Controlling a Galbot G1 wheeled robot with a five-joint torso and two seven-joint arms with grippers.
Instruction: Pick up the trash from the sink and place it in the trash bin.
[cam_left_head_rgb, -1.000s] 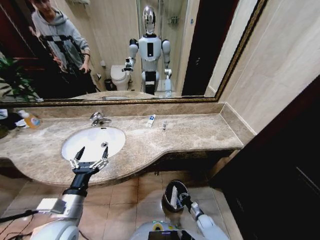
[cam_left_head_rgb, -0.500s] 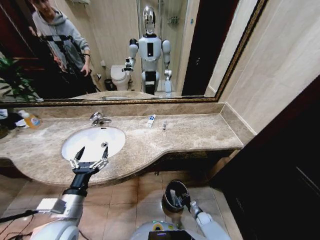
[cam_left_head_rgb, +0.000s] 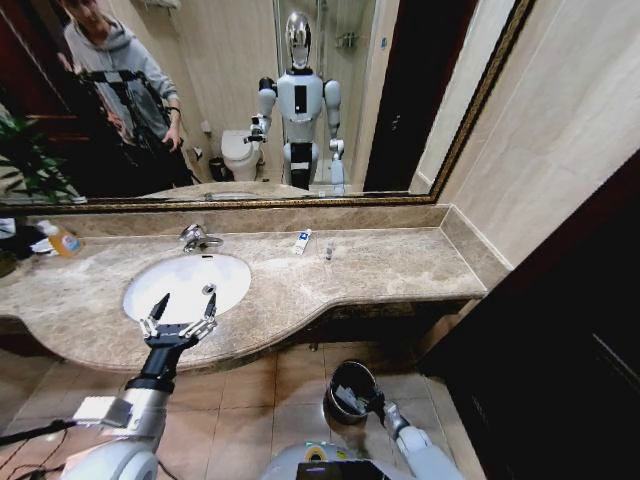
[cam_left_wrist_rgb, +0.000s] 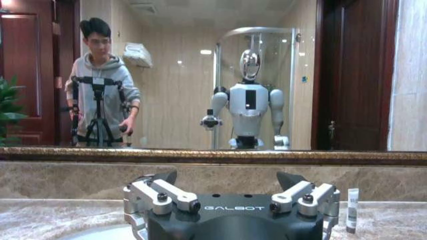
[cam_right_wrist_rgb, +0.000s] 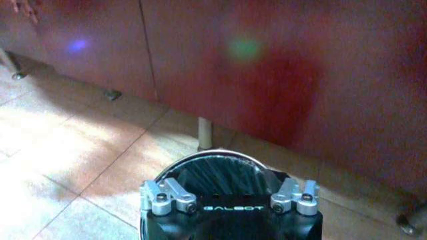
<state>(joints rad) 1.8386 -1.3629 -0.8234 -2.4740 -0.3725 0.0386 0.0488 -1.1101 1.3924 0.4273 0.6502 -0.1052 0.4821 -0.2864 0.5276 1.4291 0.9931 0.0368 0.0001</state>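
Observation:
The white oval sink (cam_left_head_rgb: 170, 290) is set in the beige marble counter. My left gripper (cam_left_head_rgb: 180, 318) hovers open over the sink's front rim, nothing between its fingers; in the left wrist view it (cam_left_wrist_rgb: 233, 187) faces the mirror. A white-blue tube (cam_left_head_rgb: 302, 241) and a tiny vial (cam_left_head_rgb: 328, 250) lie on the counter to the right of the sink; the tube (cam_left_wrist_rgb: 351, 210) stands out against the backsplash. The small black trash bin (cam_left_head_rgb: 350, 378) stands on the floor under the counter edge with a pale item (cam_left_head_rgb: 344, 399) inside. My right gripper (cam_left_head_rgb: 379, 403) is open at the bin's near rim, just above the bin (cam_right_wrist_rgb: 213, 172).
A chrome faucet (cam_left_head_rgb: 194, 237) rises behind the sink. An orange-liquid bottle (cam_left_head_rgb: 62, 239) stands at the counter's far left. A dark wooden cabinet (cam_left_head_rgb: 560, 340) closes in the right side. A person stands in the mirror. Tiled floor (cam_left_head_rgb: 250, 390) lies around the bin.
My right gripper has opened and moved down a little at the bin, and the pale item now sits lower in the bin. The left arm has not moved.

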